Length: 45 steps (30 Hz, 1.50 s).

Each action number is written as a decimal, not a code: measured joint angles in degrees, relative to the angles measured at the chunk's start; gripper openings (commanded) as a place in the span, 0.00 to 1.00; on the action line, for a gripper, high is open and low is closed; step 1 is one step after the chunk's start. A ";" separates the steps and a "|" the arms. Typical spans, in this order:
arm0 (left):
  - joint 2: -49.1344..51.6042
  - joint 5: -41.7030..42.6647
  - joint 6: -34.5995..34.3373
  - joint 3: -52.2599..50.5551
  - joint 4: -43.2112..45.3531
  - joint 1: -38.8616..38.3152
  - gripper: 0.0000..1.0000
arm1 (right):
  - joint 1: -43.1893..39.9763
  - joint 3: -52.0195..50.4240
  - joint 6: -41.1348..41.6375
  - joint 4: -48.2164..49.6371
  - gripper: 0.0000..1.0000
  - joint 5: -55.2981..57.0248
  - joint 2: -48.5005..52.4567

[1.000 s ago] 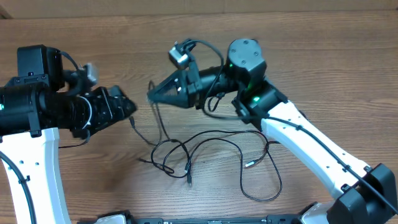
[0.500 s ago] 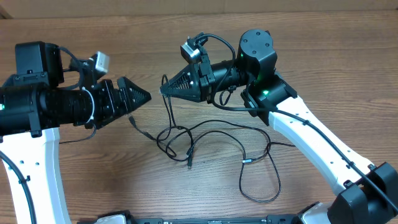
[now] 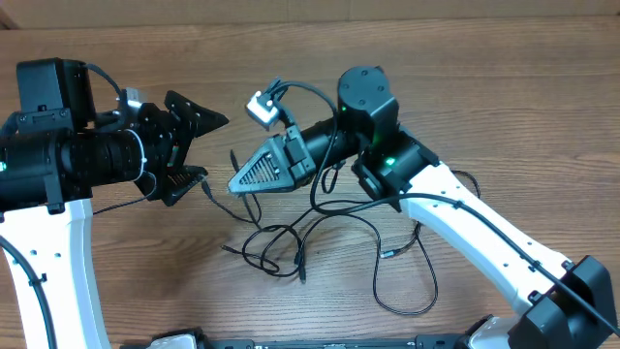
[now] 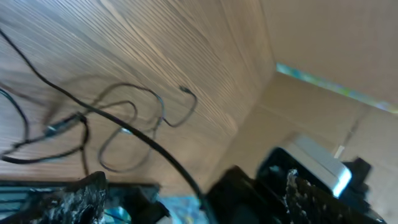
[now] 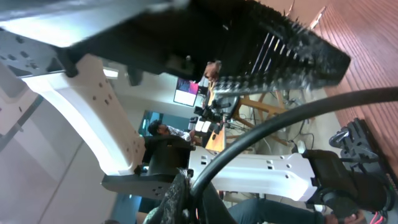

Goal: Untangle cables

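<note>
Several tangled cables (image 3: 276, 229), right hand (image 3: 235, 182) pinching 1, left hand (image 3: 214, 147) spread wide

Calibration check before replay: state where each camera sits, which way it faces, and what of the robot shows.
Overhead: above the table, looking down on the cables; both arms, the open left gripper and the right gripper show.
Left wrist: on the left arm, looking obliquely across the table at cable loops; its spread fingers show.
Right wrist: on the right arm, facing out into the room; its fingers and one cable show.
Shared: overhead and left wrist both show the cables.
</note>
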 measured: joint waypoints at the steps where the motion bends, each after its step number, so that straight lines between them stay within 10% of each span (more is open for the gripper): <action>1: 0.00 0.85 -0.22 0.00 -0.04 0.00 0.91 | 0.13 0.00 -0.24 -0.09 0.04 0.11 0.00; 14: 0.00 7.28 -1.20 0.00 -0.07 0.00 0.60 | 0.17 0.00 -1.55 -0.11 0.04 1.36 0.00; 32: 0.00 7.19 -0.72 0.00 -1.18 -2.69 0.59 | 0.39 0.00 -1.68 0.26 0.04 2.86 0.00; 45: 0.00 4.61 -0.22 0.00 -1.33 -3.02 0.35 | 3.39 0.00 -1.68 3.32 0.04 3.06 0.00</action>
